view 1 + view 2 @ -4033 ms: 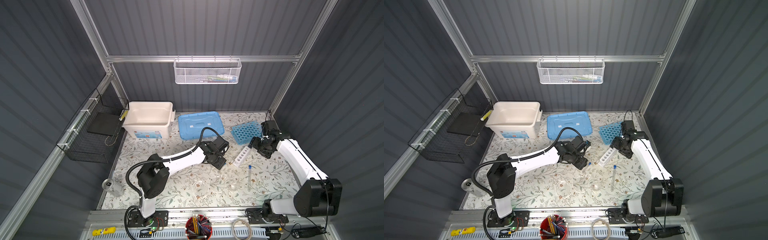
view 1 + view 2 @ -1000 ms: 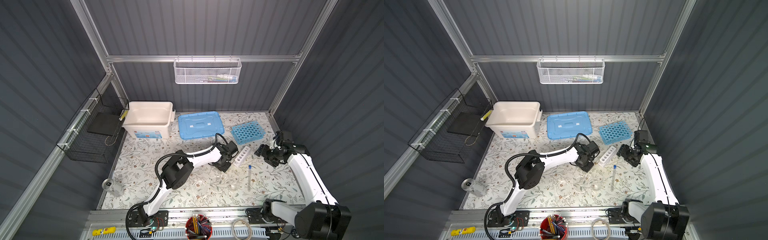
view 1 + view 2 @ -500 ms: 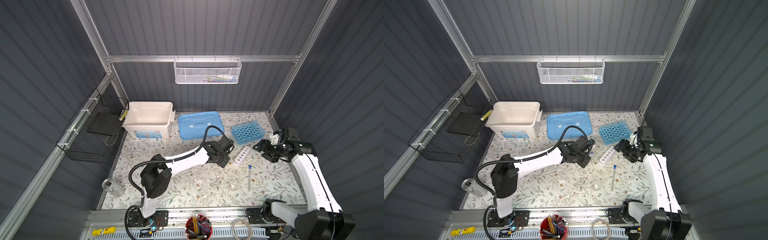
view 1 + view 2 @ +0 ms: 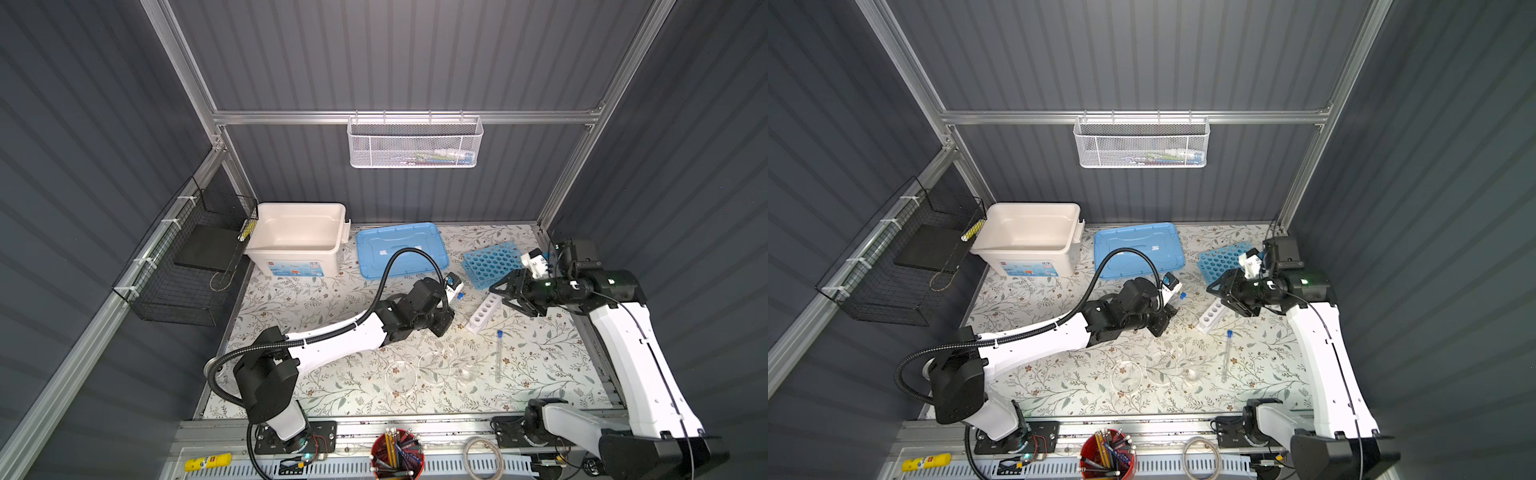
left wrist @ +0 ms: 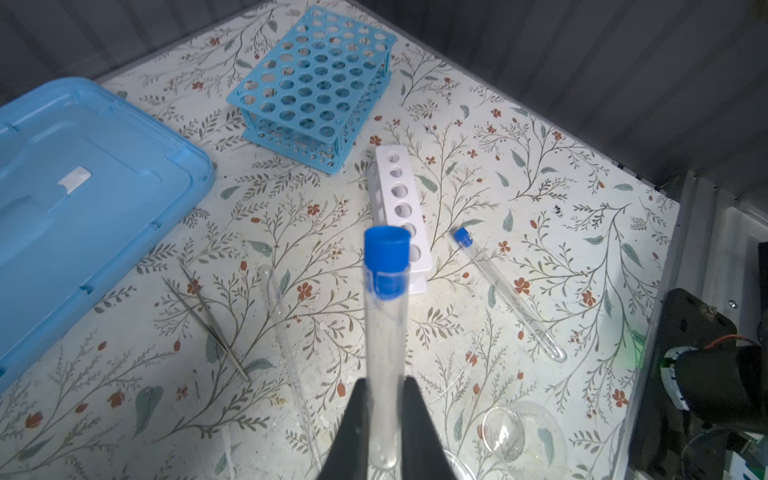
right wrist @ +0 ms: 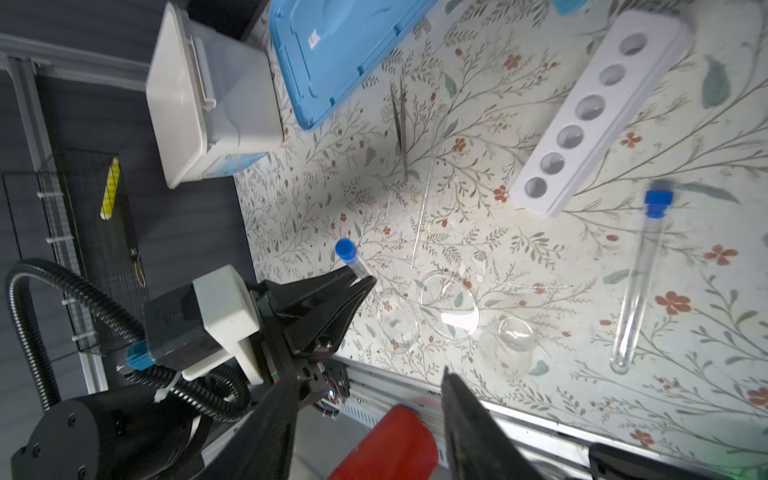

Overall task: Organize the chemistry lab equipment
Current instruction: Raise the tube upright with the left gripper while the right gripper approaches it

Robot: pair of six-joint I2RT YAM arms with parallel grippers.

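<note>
My left gripper [image 5: 384, 399] is shut on a clear blue-capped test tube [image 5: 384, 332], which it holds off the table with the cap [image 4: 460, 296] pointing away from the jaws. The right gripper [image 4: 500, 297] hangs open and empty above the far end of the white six-hole rack [image 4: 482, 311]; its fingers [image 6: 461, 415] are spread wide. Another capped tube [image 4: 498, 357] lies flat on the table. Two round glass dishes [image 6: 397, 322] [image 6: 449, 307] and a small glass vessel [image 6: 509, 336] sit near the front. Thin tweezers [image 5: 208, 320] and a glass rod [image 5: 286, 332] lie beside them.
A blue many-hole rack [image 4: 492, 264] stands at the back right, next to a blue lid [image 4: 401, 249] and a white bin [image 4: 297, 237]. A black wire basket [image 4: 183, 266] hangs on the left wall. A red cup of pencils [image 4: 397, 455] stands at the front rail.
The right gripper has moved left to above the white rack, and its jaws have narrowed somewhat. The left arm has swung its elbow outward and lifted the held tube slightly.
</note>
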